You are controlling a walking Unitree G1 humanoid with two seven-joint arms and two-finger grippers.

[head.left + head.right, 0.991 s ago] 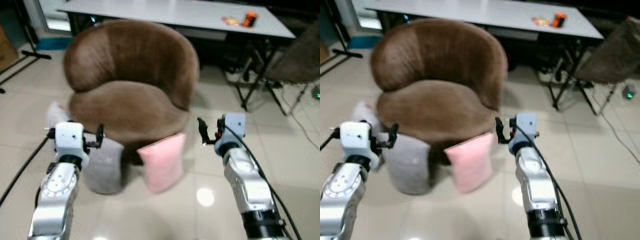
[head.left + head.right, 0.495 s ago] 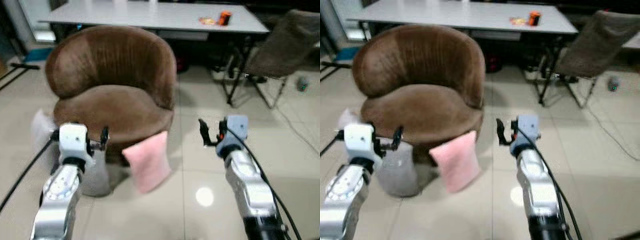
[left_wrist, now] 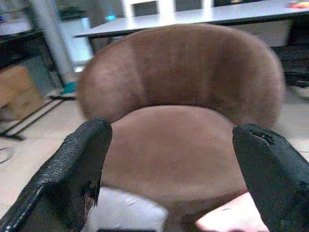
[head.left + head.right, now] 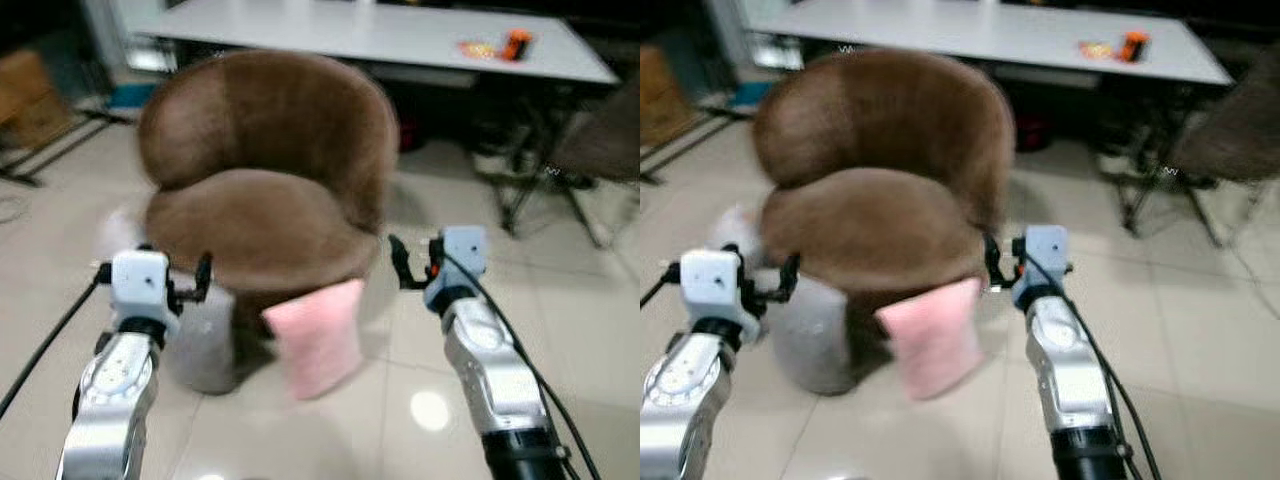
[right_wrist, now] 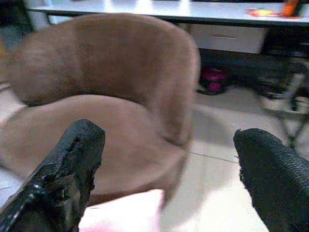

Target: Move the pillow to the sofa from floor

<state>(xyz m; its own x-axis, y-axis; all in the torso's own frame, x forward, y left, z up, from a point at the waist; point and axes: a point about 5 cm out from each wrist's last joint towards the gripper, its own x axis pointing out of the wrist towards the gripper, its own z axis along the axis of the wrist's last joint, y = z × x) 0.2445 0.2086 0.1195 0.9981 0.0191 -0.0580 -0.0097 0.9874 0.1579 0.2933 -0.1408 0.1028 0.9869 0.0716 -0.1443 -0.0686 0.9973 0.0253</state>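
Note:
A pink pillow (image 4: 315,335) stands on the tiled floor, leaning against the front of a brown round armchair (image 4: 265,180). A grey pillow (image 4: 205,335) stands just left of it, also against the chair. My left gripper (image 4: 152,272) is open and hovers above the grey pillow. My right gripper (image 4: 415,268) is open too, held at the chair's right side, up and to the right of the pink pillow. Both wrist views look between wide-spread fingers (image 3: 82,154) (image 5: 77,150) at the chair seat, with a pink pillow corner (image 5: 125,215) low in view.
A long white table (image 4: 400,35) with an orange item (image 4: 515,42) stands behind the chair. A folding chair (image 4: 600,150) is at the right and a cardboard box (image 4: 35,95) at the far left. A pale cushion (image 4: 115,230) lies left of the armchair.
My whole body has turned, so the whole scene has shifted and is blurred. Both arms have moved with it, still raised, and the pillows lie where they were.

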